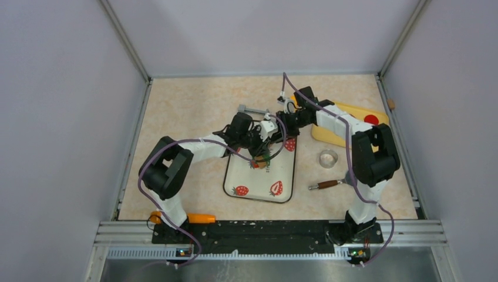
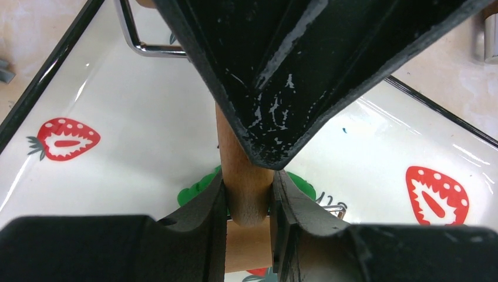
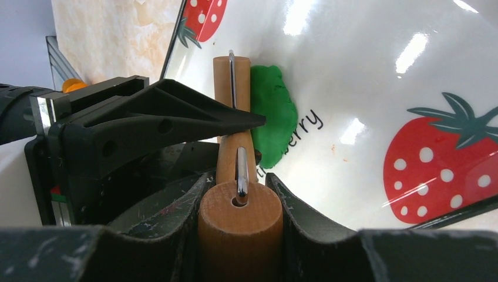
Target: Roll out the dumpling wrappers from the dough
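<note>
The dough [image 3: 273,114] is a flattened green patch on the white strawberry tray [image 1: 258,183]. It lies right beside a small wooden roller [image 3: 239,226] with a metal wire frame. My right gripper [image 3: 239,194] is shut on the roller's thick wooden cylinder. My left gripper [image 2: 246,188] is shut on the thinner wooden handle [image 2: 235,158]; green dough [image 2: 194,189] peeks out on both sides of its fingers. In the top view both grippers [image 1: 258,150] [image 1: 277,130] meet over the tray's far end and partly hide the dough. A red dumpling wrapper is on the yellow board.
A clear round cutter [image 1: 327,158] and a brown-handled tool [image 1: 326,184] lie right of the tray. A yellow board [image 1: 343,136] with a red disc [image 1: 370,119] sits at the back right. A grey metal piece [image 1: 252,110] lies behind the tray, and an orange object [image 1: 201,218] by the left base.
</note>
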You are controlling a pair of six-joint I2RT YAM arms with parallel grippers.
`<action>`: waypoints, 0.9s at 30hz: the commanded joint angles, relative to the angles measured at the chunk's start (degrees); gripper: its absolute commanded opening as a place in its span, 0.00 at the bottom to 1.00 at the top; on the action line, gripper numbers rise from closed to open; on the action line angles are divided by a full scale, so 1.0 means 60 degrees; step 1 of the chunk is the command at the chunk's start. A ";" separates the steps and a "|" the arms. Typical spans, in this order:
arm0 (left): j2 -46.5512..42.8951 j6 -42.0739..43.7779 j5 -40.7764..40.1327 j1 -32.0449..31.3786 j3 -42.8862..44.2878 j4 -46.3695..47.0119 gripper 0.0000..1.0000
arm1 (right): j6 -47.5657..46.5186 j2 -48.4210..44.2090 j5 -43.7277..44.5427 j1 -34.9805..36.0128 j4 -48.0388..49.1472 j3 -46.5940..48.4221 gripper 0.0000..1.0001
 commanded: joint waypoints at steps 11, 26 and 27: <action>-0.0885 -0.0427 -0.0321 0.0264 -0.1140 -0.1175 0.00 | -0.0452 0.1012 0.0777 0.1049 0.0112 0.0038 0.00; -0.1672 -0.0758 0.1307 0.0350 0.1241 -0.1765 0.00 | -0.0800 -0.0152 -0.0240 0.0288 -0.1008 0.1586 0.00; -0.1421 -0.0737 0.1358 0.0355 0.1362 -0.1682 0.00 | -0.0706 -0.0113 -0.0177 0.0172 -0.0923 0.1453 0.00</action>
